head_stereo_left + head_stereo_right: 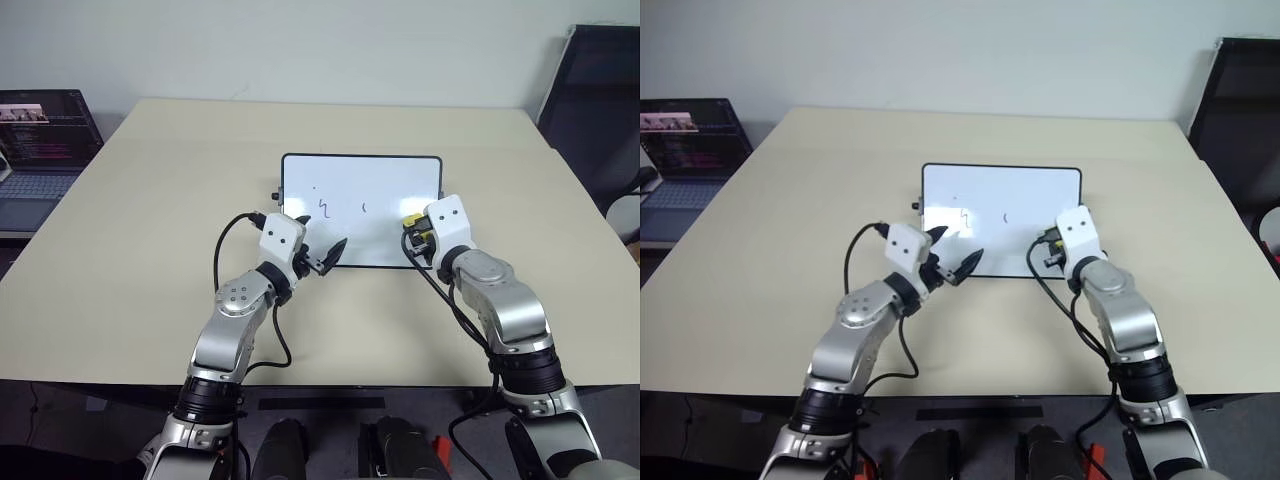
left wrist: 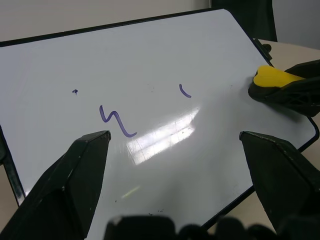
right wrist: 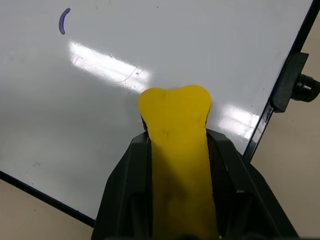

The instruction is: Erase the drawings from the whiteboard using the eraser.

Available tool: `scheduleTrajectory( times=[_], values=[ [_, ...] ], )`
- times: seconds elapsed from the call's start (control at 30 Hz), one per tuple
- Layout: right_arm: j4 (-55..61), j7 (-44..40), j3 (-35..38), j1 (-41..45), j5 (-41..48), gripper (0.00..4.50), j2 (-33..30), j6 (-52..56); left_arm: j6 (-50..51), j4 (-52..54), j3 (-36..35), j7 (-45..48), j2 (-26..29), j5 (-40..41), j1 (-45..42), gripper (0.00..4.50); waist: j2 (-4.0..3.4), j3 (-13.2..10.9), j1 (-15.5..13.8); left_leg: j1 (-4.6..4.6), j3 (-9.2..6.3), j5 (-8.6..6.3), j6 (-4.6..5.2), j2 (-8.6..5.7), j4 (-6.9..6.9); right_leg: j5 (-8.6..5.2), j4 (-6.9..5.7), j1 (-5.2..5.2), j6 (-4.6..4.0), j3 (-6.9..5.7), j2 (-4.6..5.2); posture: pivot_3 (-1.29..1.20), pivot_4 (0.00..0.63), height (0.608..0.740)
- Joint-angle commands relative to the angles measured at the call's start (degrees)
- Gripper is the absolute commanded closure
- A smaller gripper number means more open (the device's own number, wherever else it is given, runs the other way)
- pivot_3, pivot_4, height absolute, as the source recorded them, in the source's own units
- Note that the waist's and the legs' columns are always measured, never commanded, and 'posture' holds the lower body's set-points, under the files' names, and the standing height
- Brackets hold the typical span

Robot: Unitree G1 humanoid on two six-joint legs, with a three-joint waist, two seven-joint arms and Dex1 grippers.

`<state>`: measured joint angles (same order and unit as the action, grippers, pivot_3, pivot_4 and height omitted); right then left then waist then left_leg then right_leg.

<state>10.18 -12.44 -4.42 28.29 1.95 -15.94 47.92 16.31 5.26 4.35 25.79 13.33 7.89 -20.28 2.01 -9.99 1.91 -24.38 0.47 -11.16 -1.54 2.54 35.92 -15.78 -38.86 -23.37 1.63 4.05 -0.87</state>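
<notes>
The left tool (image 1: pixel 327 256) is hovering with its fingers spread over the near left edge of the whiteboard (image 1: pixel 380 180), which is lying on the counter (image 1: pixel 150 200). Just beyond that tool, the drawings (image 2: pixel 116 121) are showing on the white surface. Farther right, the right tool (image 3: pixel 175 150) is pinching the eraser (image 3: pixel 176 130) over the board's near right part.

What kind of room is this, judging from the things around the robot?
Probably an office or lab workspace: a large beige table against a plain pale wall, an open laptop with a lit screen at the side, and a dark office chair.
</notes>
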Motion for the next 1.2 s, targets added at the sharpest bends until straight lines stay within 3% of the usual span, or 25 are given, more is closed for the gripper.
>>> scheduleTrajectory(
  times=[0.03,0.2,0.33,0.5,1.2],
  values=[
    [2.78,-1.26,1.48,-1.34,0.48,3.42,-1.02,-5.66,-0.85,1.99,0.1,0.26,0.04,0.35,-0.79,0.0,0.0,0.0,0.01,0.0,0.01,0.0,0.0,0.0,-0.01,0.0,0.01,0.0,0.0,0.01,0.0,0.0,0.15,0.74],
    [1.99,-2.73,1.22,-4.85,-1.37,3.42,-4.03,-15.49,-0.68,2.03,0.16,0.29,-0.09,0.47,-0.81,0.0,0.0,-0.01,0.0,-0.03,0.03,0.0,0.0,-0.03,-0.03,0.0,0.04,-0.04,0.0,0.01,0.0,0.0,0.15,0.74],
    [-0.9,-6.86,2.11,-9.89,-0.75,3.42,-6.73,-32.27,-0.71,2.16,0.24,0.22,-0.07,0.38,-0.56,0.0,0.01,-0.02,0.0,-0.03,0.03,0.0,0.0,-0.08,-0.05,0.0,0.08,-0.03,0.0,0.01,-0.01,0.0,0.15,0.74],
    [-4.14,-9.74,1.98,-12.69,-0.34,3.42,-7.19,-43.01,-0.64,2.13,0.02,0.27,0.22,0.4,-0.71,0.0,0.02,-0.02,0.2,-0.01,0.05,0.0,0.0,-0.1,-0.04,0.0,0.06,-0.03,0.01,0.03,-0.02,0.0,0.15,0.74],
    [-7.03,-9.17,1.56,-11.95,-1.92,3.42,-4.25,-45.45,-0.01,2.93,-0.01,-0.11,0.32,0.43,-0.75,0.0,0.02,-0.02,-0.01,0.0,0.03,0.0,-0.01,-0.06,-0.03,0.0,0.02,-0.01,0.0,0.03,-0.02,0.0,0.15,0.74]
  ],
)
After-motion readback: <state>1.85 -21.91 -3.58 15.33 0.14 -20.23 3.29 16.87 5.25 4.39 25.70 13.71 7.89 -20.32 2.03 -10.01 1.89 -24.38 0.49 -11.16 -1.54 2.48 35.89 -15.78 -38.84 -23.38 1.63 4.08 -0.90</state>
